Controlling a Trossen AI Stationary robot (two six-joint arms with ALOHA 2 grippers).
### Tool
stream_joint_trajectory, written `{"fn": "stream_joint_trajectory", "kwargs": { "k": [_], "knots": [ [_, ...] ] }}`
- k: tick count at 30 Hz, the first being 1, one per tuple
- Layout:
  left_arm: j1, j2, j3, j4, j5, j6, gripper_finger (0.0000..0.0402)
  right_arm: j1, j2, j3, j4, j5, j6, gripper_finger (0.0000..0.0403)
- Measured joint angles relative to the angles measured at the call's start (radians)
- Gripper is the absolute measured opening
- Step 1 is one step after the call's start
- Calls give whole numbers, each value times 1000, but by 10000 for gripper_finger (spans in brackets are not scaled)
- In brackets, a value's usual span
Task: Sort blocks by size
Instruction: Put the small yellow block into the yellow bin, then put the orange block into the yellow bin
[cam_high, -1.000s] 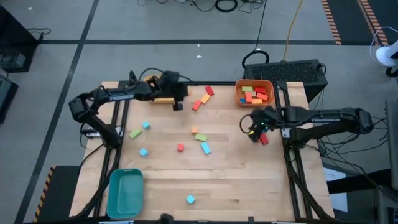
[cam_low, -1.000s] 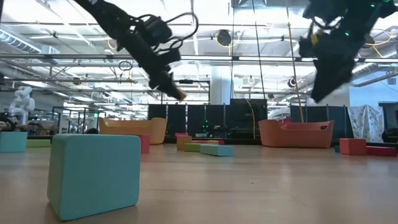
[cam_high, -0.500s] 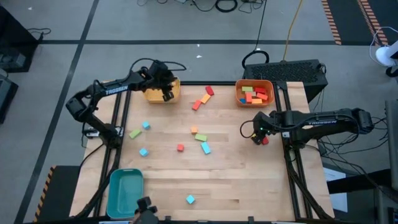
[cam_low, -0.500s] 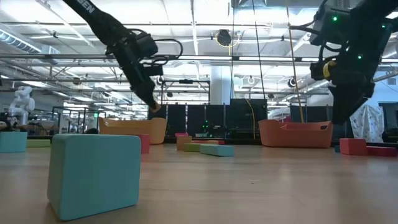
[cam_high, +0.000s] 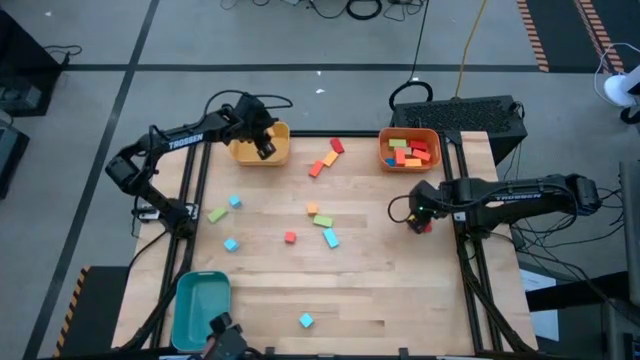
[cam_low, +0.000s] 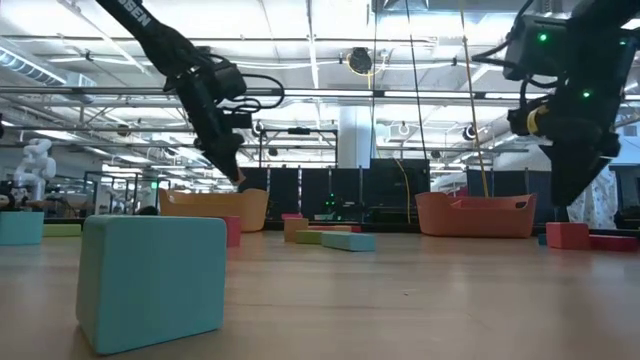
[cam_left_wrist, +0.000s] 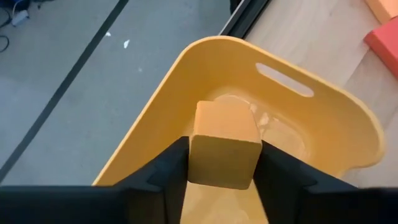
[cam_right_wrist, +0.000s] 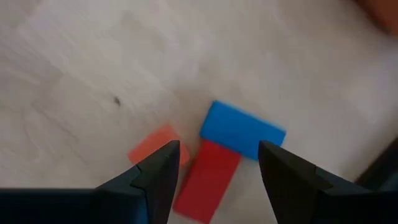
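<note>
a tan block (cam_left_wrist: 224, 146) is held between the fingers of the left gripper (cam_high: 262, 146), directly above the yellow bin (cam_left_wrist: 348, 134) at the table's far left, so a drop would land it inside. the right gripper (cam_right_wrist: 217, 165) hangs with its fingers spread and empty over a red block (cam_right_wrist: 208, 177), whose long axis runs roughly along the gap between the fingers, touching a blue block (cam_right_wrist: 242, 130), near the table's right edge.

Wooden surface (cam_high: 370, 290) with three bins on it: yellow bin (cam_high: 275, 152) at the far left edge, orange bin (cam_high: 410, 135) at the far right, teal bin (cam_high: 200, 310) at the near left corner. Grey floor (cam_high: 90, 40) around; cables (cam_high: 365, 8) lie beyond.
</note>
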Motion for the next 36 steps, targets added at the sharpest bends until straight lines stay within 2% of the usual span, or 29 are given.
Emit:
{"fn": "stream_joint_trajectory", "kwargs": {
  "k": [6, 10, 16, 24, 36],
  "knots": [
    [0, 0, 0, -14, 0, -25, 239, 0, 0, 0, -38, -27, 23, 203],
    [0, 0, 0, -14, 0, -25, 263, 0, 0, 0, -7, -38, 17, 203],
    [-1, 0, 0, -17, 0, -26, 268, 25, 25, 0, 74, -72, 103, 203],
    [-38, 0, 0, -23, 0, -52, 269, 95, 130, 0, 81, -76, 282, 203],
    [-113, 0, 0, -38, 0, -69, 269, 131, 284, 0, 168, -70, 347, 203]
  ]
}}
